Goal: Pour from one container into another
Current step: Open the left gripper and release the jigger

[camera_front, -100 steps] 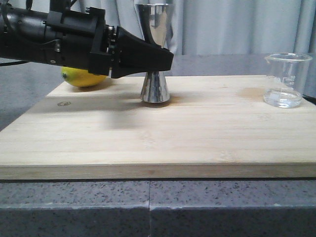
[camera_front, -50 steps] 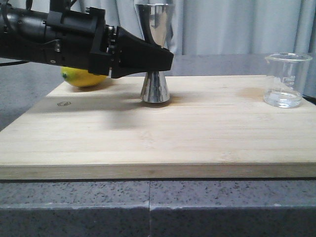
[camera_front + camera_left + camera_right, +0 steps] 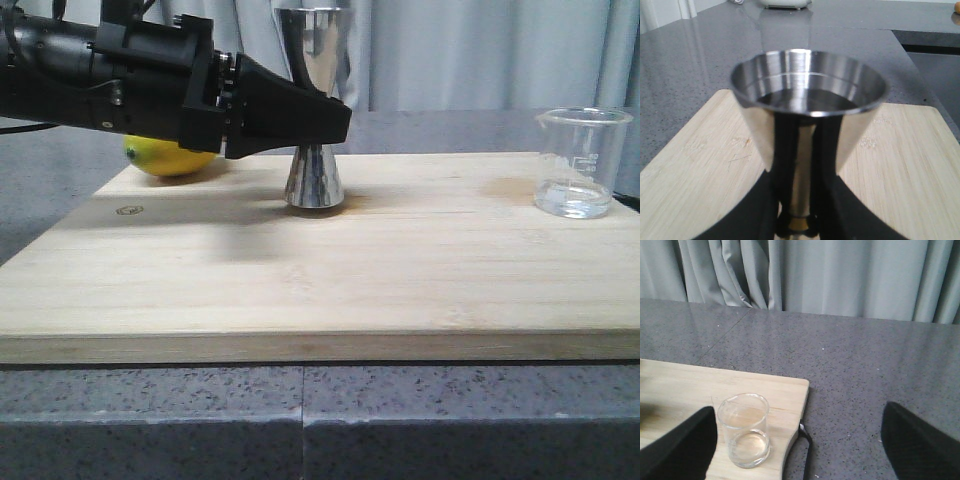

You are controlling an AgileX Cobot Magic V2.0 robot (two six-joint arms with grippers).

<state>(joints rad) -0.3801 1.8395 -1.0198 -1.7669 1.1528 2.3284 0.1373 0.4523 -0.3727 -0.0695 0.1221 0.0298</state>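
Left hand (image 3: 335, 125) is clamping my steel jigger (image 3: 314, 110) at its waist; right hand (image 3: 799, 440) is hanging open, glass beaker (image 3: 581, 162) untouched, pouring not begun

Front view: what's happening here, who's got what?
The left pincer is closed around the narrow waist of the steel jigger, which stands upright on the bamboo board. The glass beaker, with a little clear liquid in the bottom, sits untouched at the board's right end. The right pincer hangs open to the right of the beaker, holding nothing. A lemon lies behind the left arm. Pouring has not started.
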